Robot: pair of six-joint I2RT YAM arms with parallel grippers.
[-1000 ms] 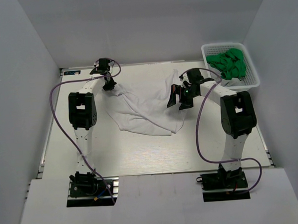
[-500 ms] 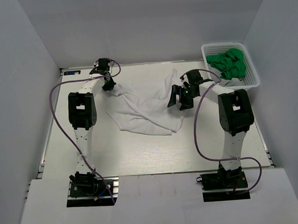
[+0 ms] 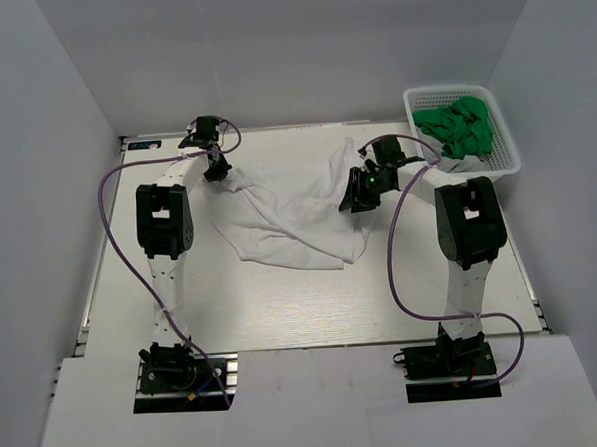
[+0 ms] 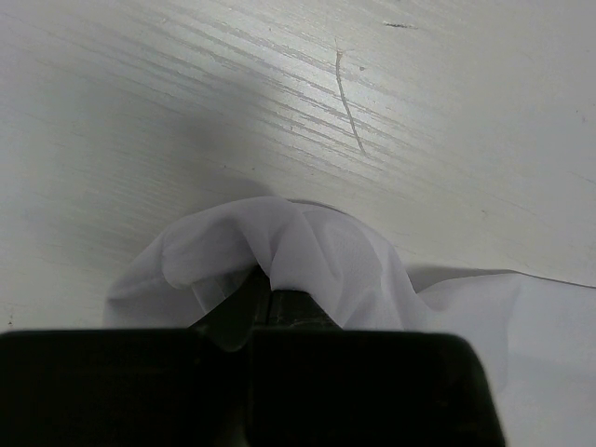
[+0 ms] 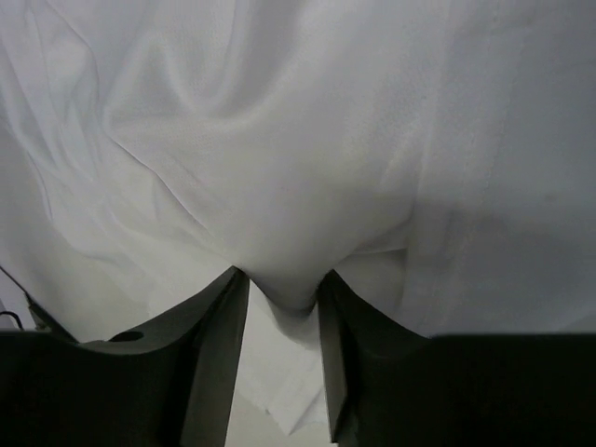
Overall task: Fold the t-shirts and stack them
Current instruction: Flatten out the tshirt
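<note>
The white t-shirt (image 3: 283, 219) lies crumpled on the table between the arms. My left gripper (image 3: 219, 170) is shut on its far left corner; in the left wrist view the cloth (image 4: 317, 251) bunches over the closed fingertips (image 4: 270, 298). My right gripper (image 3: 355, 195) is down on the shirt's right edge. In the right wrist view its jaws (image 5: 284, 307) stand a narrow gap apart with a fold of the white cloth (image 5: 279, 140) sagging between them. The green t-shirts (image 3: 459, 125) lie heaped in the basket.
The white mesh basket (image 3: 506, 161) stands at the far right corner of the table. White walls close in the table on the left, back and right. Purple cables loop from both arms over the table.
My right gripper has moved left and down onto the shirt's right edge and its jaws have narrowed around a fold. The left gripper has stayed where it was.
</note>
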